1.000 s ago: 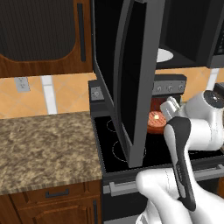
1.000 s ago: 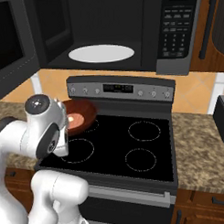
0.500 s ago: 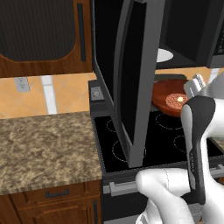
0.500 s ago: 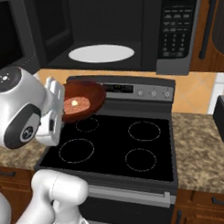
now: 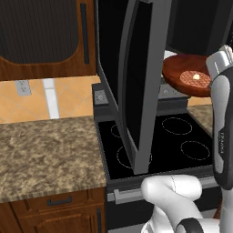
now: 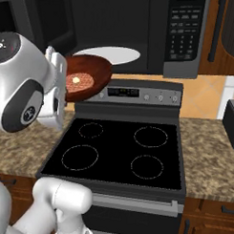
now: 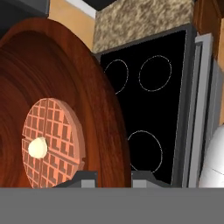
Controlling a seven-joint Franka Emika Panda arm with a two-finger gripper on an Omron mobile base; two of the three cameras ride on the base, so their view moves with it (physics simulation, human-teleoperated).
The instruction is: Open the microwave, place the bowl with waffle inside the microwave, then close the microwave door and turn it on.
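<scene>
From the left of the left base view, we first meet the granite counter (image 5: 45,150), then the microwave door (image 5: 136,82), swung wide open and jutting out over the stove (image 5: 154,145). Right of it, the bowl (image 5: 186,73) hangs in the air above the stove's back panel, level with the mouth of the microwave (image 6: 135,32). The gripper (image 7: 113,175) is clamped on the bowl's near rim (the hand view shows a finger tip on either side of the rim's edge).

We judge the step in hand to be carrying the bowl into the cavity. To do it well, we should keep the bowl level, hold it clear of the open door's edge and the lower lip of the opening, and set it down squarely on the white plate (image 6: 117,54) before letting go.

As for what holds what: the bowl carries the waffle (image 6: 79,81), lying flat near its middle with the pale dab on top. The microwave holds just its white plate, nothing resting on it.
</scene>
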